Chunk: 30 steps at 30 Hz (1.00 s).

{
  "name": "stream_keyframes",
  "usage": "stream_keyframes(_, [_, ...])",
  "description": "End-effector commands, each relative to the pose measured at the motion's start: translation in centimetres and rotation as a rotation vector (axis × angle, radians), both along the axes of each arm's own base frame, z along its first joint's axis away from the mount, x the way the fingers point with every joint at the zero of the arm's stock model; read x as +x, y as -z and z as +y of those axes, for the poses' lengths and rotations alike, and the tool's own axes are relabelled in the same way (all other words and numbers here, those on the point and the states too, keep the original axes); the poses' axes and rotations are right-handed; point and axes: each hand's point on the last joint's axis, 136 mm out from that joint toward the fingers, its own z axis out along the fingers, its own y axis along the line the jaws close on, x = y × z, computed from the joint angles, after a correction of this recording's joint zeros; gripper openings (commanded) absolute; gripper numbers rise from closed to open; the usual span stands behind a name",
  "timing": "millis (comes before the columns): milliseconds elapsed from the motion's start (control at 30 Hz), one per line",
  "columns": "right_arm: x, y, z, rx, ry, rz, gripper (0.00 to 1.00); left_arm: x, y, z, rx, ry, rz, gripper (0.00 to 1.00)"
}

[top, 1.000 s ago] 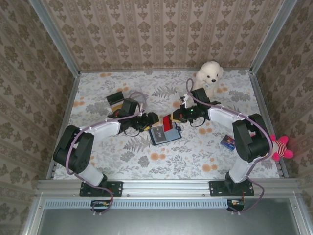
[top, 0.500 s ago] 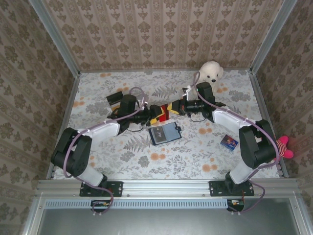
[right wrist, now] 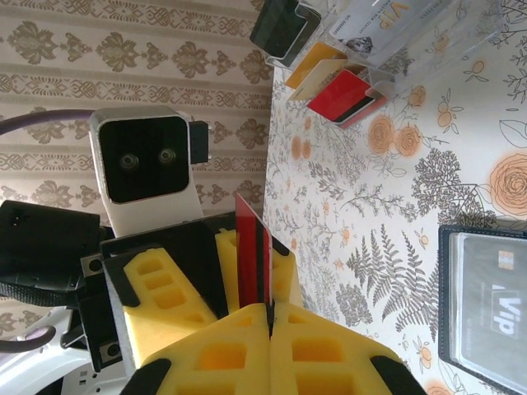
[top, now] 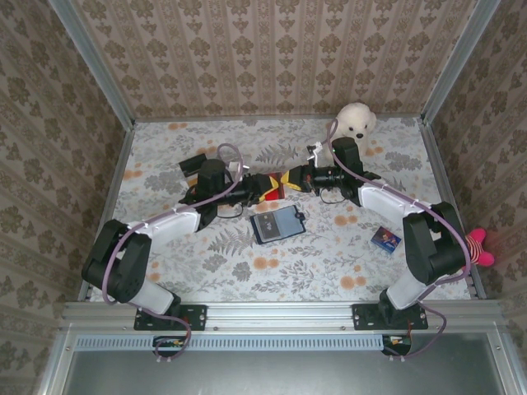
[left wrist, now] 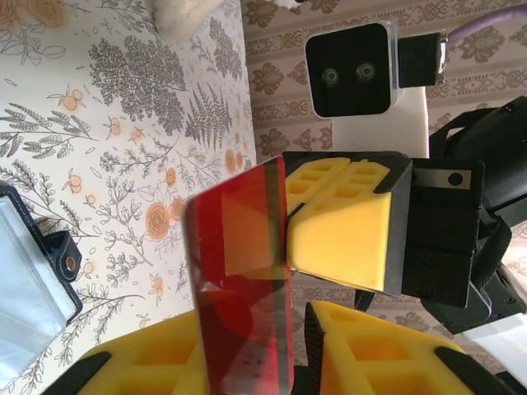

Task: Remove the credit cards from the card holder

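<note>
A red credit card (top: 277,183) hangs above the table between both grippers. My right gripper (top: 291,178) is shut on one edge of it; its yellow fingers (right wrist: 329,346) pinch the card (right wrist: 254,251). My left gripper (top: 263,188) faces it, open, with the card (left wrist: 243,280) standing in the gap between its fingers (left wrist: 387,354) and one side still apart from the card. The navy card holder (top: 276,223) lies open and flat on the table below, with a pale "Vip" card showing in its pocket (right wrist: 494,309).
A clear plastic box (right wrist: 387,45) at the left rear holds a yellow-orange card (right wrist: 317,62) and a red one (right wrist: 339,95). A white teddy bear (top: 354,122) sits at the back. A small blue packet (top: 384,239) and a pink toy (top: 475,245) lie right.
The right gripper has lifted the red card out of the holder and raised it almost straight up. The left gripper has come up to meet it, its fingers now round the card.
</note>
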Motion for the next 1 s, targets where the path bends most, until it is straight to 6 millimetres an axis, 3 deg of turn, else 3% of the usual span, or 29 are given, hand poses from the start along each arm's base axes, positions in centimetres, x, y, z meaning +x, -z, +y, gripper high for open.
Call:
stream_keyframes(0, [-0.5,-1.3,-0.2,0.027,-0.015,-0.029,0.00,-0.3,-1.9,0.1,-0.050,0.012,-0.056,0.27])
stream_keyframes(233, [-0.4,-1.1,-0.5,0.029,-0.009,-0.029,0.00,-0.1,-1.8,0.7,-0.068,-0.009,-0.061,0.19])
stream_keyframes(467, [-0.3,-1.0,-0.7,0.027,-0.007,-0.028,0.00,0.0,-1.5,1.5,-0.054,-0.021,-0.063,0.00])
stream_keyframes(500, [-0.4,-1.0,-0.8,0.019,-0.007,-0.035,0.08,0.0,-1.4,1.6,-0.040,-0.021,-0.072,0.00])
stream_keyframes(633, [-0.6,-0.2,-2.0,-0.105,0.037,-0.056,0.59,-0.4,-0.3,3.0,0.129,-0.012,-0.111,0.00])
stream_keyframes(700, [-0.7,0.2,-2.8,-0.181,0.058,-0.064,0.74,-0.7,0.3,4.3,0.266,-0.009,-0.151,0.00])
stream_keyframes(833, [-0.9,0.7,-3.8,-0.272,0.067,-0.084,0.84,-0.7,0.0,7.0,0.437,0.013,-0.248,0.00])
stream_keyframes(967, [-1.2,0.4,-4.1,-0.284,0.068,-0.120,0.90,0.6,-0.2,10.8,0.529,0.001,-0.312,0.00])
